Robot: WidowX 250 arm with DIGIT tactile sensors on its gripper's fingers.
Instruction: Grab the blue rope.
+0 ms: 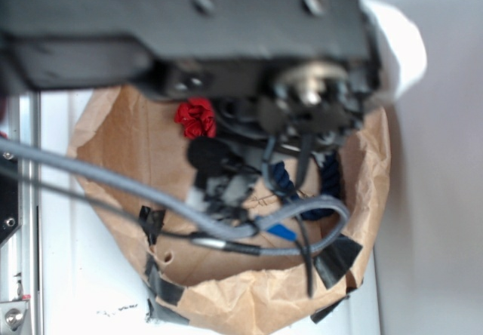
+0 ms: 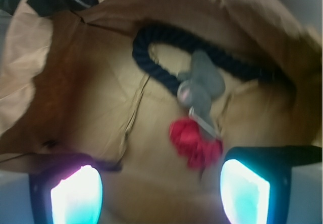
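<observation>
The blue rope [image 2: 166,34] lies as a dark navy loop across the far part of a brown paper container [image 2: 86,88]. A grey plush toy [image 2: 203,82] lies on top of it. Just below the toy is a red cloth ball [image 2: 194,142]. My gripper [image 2: 159,176] is open, its two glowing pads [image 2: 75,196] wide apart over bare paper. It is short of the rope and touches nothing, with the red ball close to the right pad. From outside, the arm hides most of the container; parts of the rope [image 1: 282,175] and the red ball [image 1: 196,118] show.
The crumpled paper walls [image 1: 226,293] ring the things and are patched with black tape [image 1: 336,259]. A thin grey robot cable [image 1: 113,176] sweeps across the container's front. A metal rail [image 1: 19,222] runs along the left edge.
</observation>
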